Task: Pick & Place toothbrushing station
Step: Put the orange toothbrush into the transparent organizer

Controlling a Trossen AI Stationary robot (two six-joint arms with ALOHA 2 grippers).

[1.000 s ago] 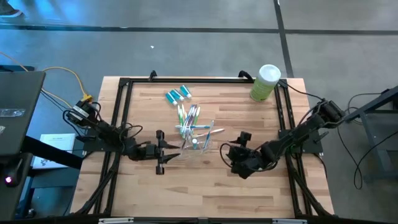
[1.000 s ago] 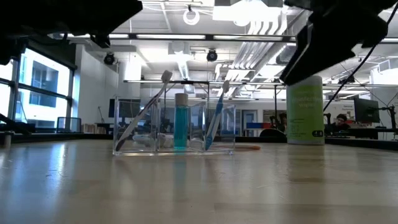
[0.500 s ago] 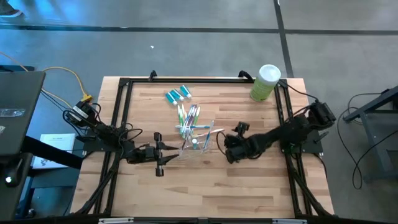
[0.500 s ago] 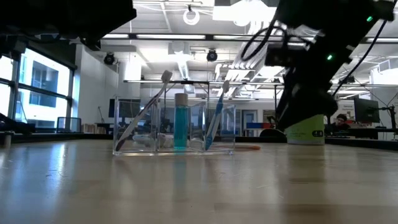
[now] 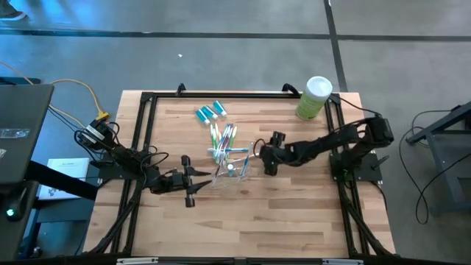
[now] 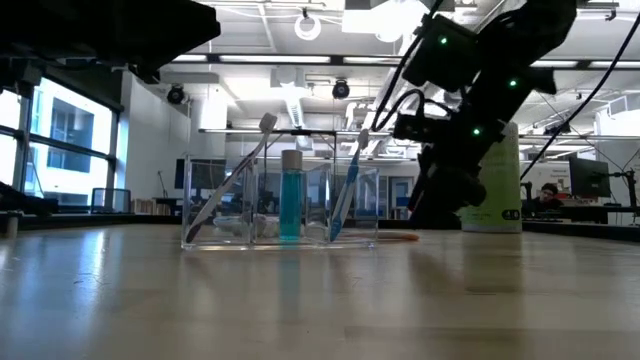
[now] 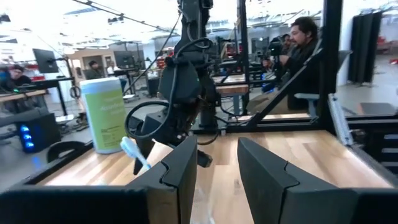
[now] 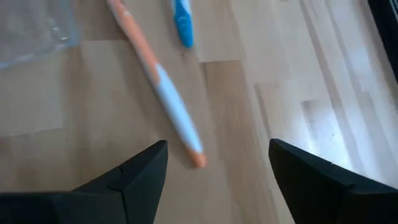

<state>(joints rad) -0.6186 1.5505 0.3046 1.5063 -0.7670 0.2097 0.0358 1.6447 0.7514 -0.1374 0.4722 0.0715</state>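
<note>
One orange-white toothbrush (image 8: 163, 87) flat on table, between right end effector (image 8: 217, 163) fingers.

Right arm reached in across the table, its wrist low and pitched downward. Right gripper (image 5: 259, 156) hung with fingers (image 8: 134, 180) spread wide, nothing between them. Left arm hung high and level; left gripper (image 5: 197, 182) had its fingers (image 7: 180, 174) partly apart, nothing between them.
</note>
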